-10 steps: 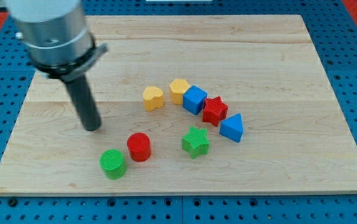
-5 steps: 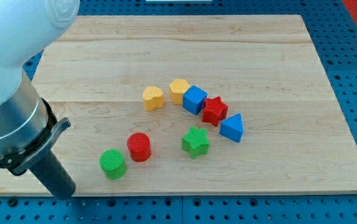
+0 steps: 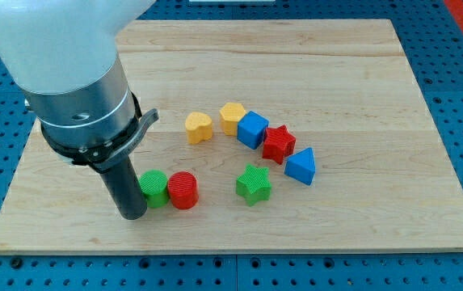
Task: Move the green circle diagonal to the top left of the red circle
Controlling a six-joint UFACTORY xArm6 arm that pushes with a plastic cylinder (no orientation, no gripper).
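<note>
The arm enters from the view's top left, its wide grey collar narrowing to a dark rod (nearly upright, leaning slightly). My tip (image 3: 133,215) rests low at the view's left.

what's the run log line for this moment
tip: my tip at green circle's lower left | green circle: touching red circle's left | goal: unmet

- Bright, even light overhead; the blocks cast only short, soft shadows.
- My arm's pale housing (image 3: 53,40) looms large, slightly blurred.
- The rest is sharp.
</note>
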